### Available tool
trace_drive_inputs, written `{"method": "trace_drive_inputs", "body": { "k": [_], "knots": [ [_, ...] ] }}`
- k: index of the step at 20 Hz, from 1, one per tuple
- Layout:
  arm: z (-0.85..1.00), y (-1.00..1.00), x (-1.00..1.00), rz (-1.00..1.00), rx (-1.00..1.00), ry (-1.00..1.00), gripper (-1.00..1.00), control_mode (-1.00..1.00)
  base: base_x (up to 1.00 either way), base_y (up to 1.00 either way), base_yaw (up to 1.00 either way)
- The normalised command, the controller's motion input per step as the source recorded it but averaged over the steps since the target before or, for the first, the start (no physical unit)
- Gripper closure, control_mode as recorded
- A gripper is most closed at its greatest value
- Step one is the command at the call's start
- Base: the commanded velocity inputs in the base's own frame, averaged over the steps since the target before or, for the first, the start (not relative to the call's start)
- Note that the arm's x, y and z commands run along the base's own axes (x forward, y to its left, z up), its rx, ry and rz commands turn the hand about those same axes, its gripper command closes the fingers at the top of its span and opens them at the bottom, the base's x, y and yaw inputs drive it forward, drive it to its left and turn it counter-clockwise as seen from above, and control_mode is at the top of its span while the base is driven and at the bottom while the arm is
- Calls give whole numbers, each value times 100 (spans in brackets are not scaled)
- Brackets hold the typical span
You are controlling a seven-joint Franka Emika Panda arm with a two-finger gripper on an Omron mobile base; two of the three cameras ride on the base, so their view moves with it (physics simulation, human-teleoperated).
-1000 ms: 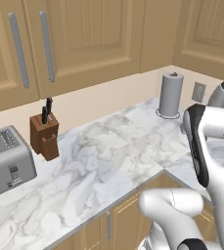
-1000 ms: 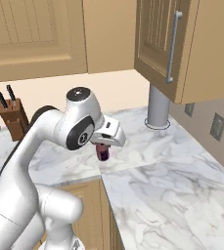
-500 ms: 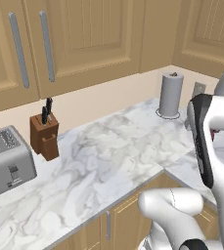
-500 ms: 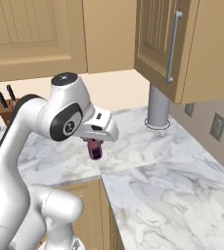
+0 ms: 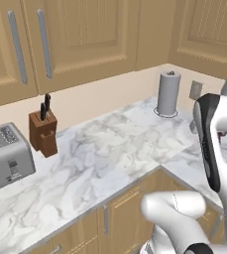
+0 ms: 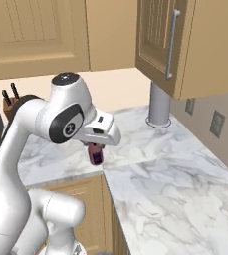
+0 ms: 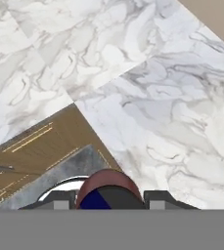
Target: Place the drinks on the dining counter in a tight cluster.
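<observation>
The left base view is looking forward and down from behind the arm, facing the marble counter [image 5: 110,154] along the back wall, with the toaster [image 5: 6,156] at its left edge, the knife block [image 5: 42,133] beside it, and the paper towel roll [image 5: 168,93] near the counter's inner corner. The right base view is looking from the opposite side, closer to that corner, and is facing the same paper towel roll [image 6: 160,104] and knife block [image 6: 13,102]; both views are sharing this L-shaped counter. The hand view is pointing steeply downward, close above the counter's front edge [image 7: 84,105] at the corner.
</observation>
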Motion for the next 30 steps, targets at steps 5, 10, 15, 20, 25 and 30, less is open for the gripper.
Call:
{"method": "trace_drive_inputs", "body": {
  "k": [5, 10, 15, 20, 25, 30],
  "knots": [
    [0, 0, 0, 0, 0, 0, 100, 100, -100, 12, -12],
    [0, 0, 0, 0, 0, 0, 100, 100, -100, 28, -47],
    [0, 0, 0, 0, 0, 0, 100, 100, -78, 24, -79],
    [0, 0, 0, 0, 0, 0, 100, 100, -39, 9, -87],
    [0, 0, 0, 0, 0, 0, 100, 100, -43, 5, -84],
    [0, 0, 0, 0, 0, 0, 100, 100, -14, -13, -73]
  ]
}}
